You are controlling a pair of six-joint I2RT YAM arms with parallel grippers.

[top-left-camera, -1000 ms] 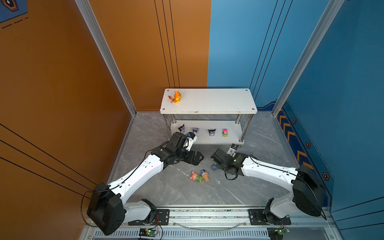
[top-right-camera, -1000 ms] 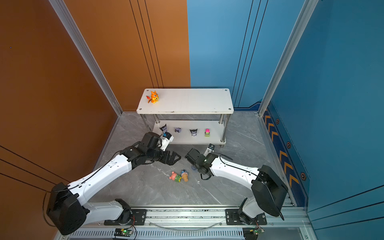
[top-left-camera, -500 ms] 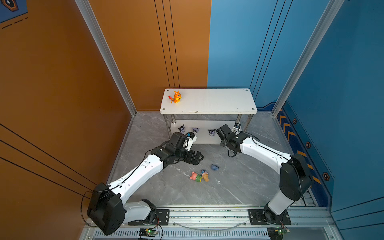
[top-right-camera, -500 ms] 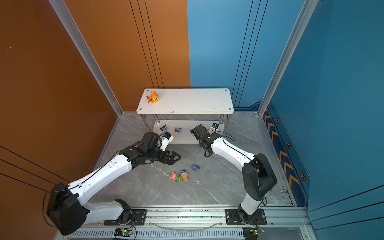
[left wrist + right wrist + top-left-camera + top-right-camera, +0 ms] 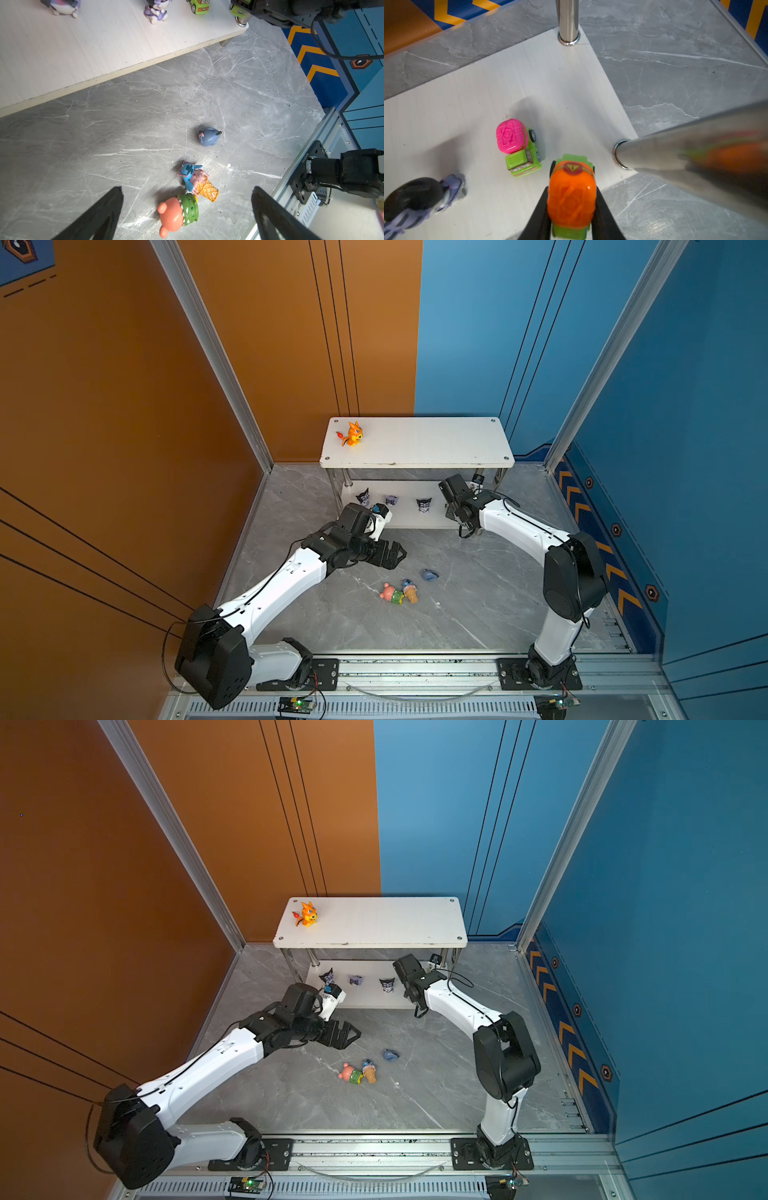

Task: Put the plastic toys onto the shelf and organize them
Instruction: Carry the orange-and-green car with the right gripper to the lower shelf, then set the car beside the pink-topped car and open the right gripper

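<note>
Right gripper (image 5: 571,193) clamps the orange car (image 5: 571,201) over the shelf (image 5: 488,93) lower board, beside the pink car (image 5: 511,136); left gripper (image 5: 186,188) is released, jaws spread.

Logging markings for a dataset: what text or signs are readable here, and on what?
Readable words: none.
Black metal arm-base plate: pale print, too small to read.
Orange-topped green toy car: triangle badge, no letters.
Blue wall skirting: orange chevrons, hexagon badges.

Tight at the lower board's (image 5: 467,99) right end: narrow slot between pink car (image 5: 512,135) and chrome leg (image 5: 685,141). Ample passage over the top board (image 5: 424,443) (orange dragon (image 5: 352,434) alone, far left).
</note>
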